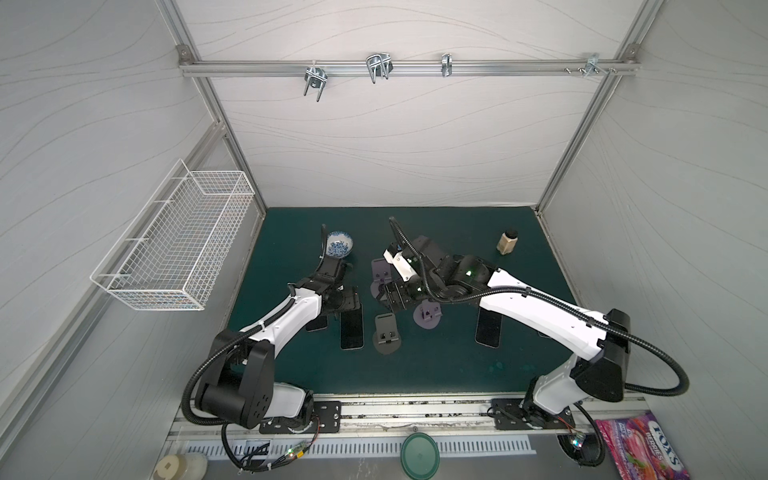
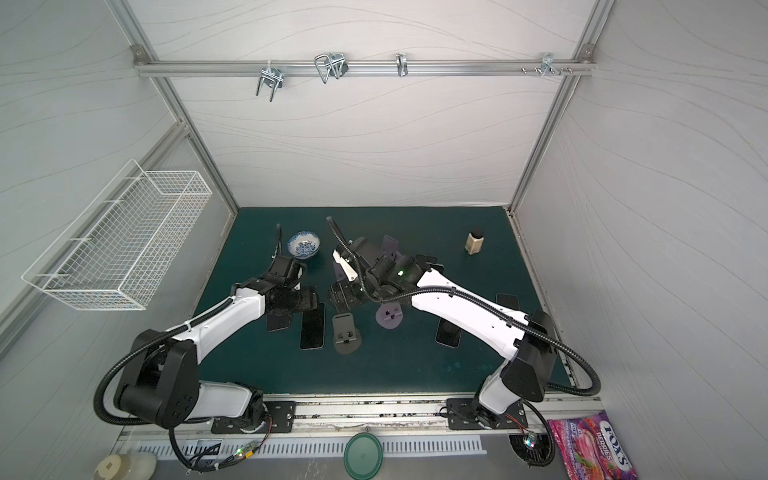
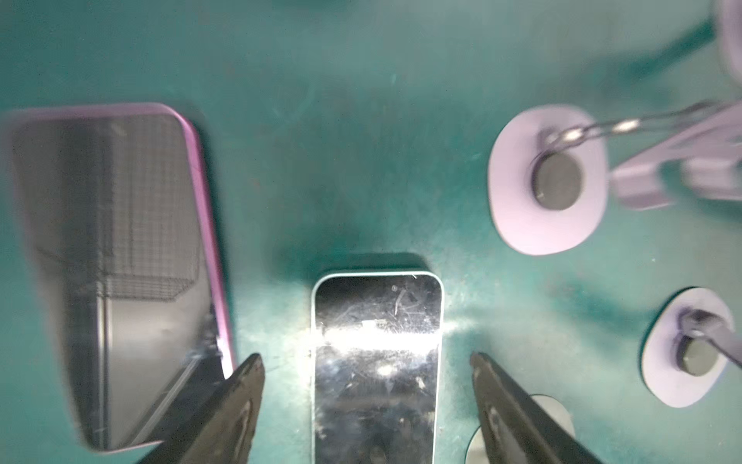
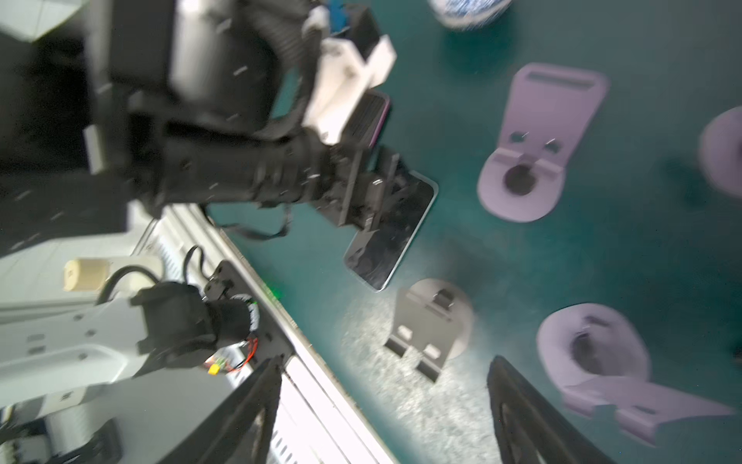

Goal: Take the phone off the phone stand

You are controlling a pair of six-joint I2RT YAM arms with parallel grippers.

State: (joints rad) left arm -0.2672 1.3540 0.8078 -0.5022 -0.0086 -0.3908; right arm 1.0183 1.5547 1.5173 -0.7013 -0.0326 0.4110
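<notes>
Pretty sure the glossy black phone with the pale teal rim [image 3: 377,309] is off and flat on the green worktop [image 3: 361,120] just beside the grey plastic phone stand [image 1: 386,328], long axis running straight down the gap of the left pincer [image 3: 363,361], open and gripping nothing, right pincer [image 4: 383,361] open and empty too.

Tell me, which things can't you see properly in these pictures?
- Pink-edged phone: in both top views, the left arm covers most of it.
- Right-hand phone: in both top views, the right arm hides its far end.
- Light-edged phone: in the left wrist view, the bottom edge cuts it off between the open left claw.
- Bowl: in the right wrist view, blurred and cut by the top edge.
- Candy bag: in both top views, cut by the bottom edge.
</notes>
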